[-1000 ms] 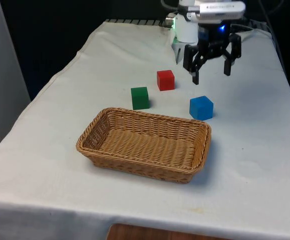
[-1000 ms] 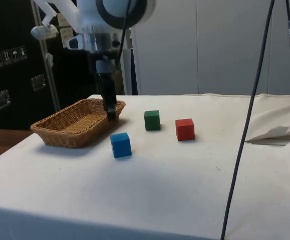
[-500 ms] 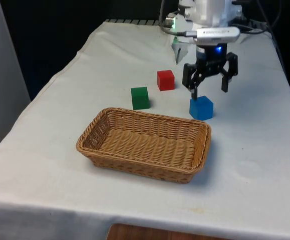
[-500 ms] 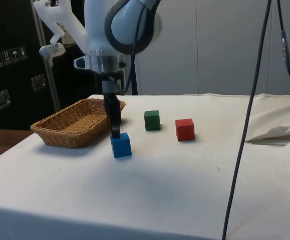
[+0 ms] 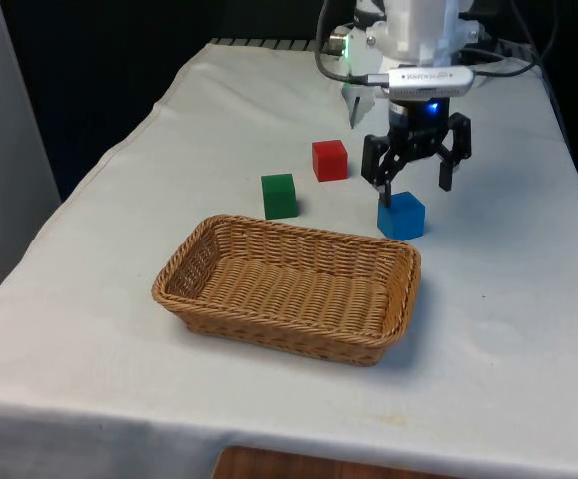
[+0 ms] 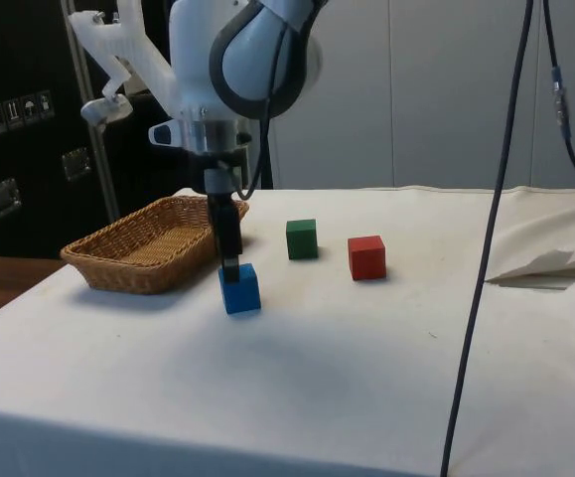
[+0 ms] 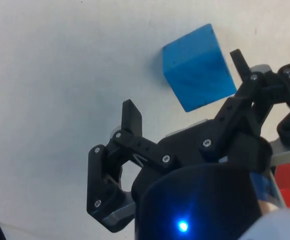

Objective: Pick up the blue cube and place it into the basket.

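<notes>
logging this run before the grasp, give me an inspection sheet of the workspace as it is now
surface: table under a white cloth, creased along the far side in the side view.
job's things: blue cube on the cloth, outside the wicker basket and past its far rim in the front view; nothing lies in the basket.
clutter: green cube and red cube, apart from each other and from the blue cube.
grippers: gripper open, directly above the blue cube, not gripping it.
cables: black cable hanging down across the side view.
surroundings: black curtains; dark cabinets.
</notes>
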Action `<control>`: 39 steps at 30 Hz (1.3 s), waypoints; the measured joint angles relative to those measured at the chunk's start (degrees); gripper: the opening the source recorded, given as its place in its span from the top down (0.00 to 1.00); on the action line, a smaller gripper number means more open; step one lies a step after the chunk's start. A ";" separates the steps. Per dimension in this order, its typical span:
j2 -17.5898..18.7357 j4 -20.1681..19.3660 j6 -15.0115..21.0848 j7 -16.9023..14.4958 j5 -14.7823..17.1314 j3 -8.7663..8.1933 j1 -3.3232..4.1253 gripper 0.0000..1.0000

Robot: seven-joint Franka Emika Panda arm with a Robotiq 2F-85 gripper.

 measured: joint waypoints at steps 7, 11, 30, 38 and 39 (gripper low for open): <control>1.20 0.00 0.34 -0.63 0.00 -0.74 -0.17 0.00; 2.12 0.17 0.86 -1.03 0.00 -1.20 -0.29 0.00; 4.07 0.57 2.01 -1.55 -0.06 -1.72 -0.40 0.00; 4.07 0.57 1.95 -1.55 -0.06 -1.72 -0.46 0.11; 4.07 0.57 1.95 -1.55 -0.06 -1.72 -0.46 0.20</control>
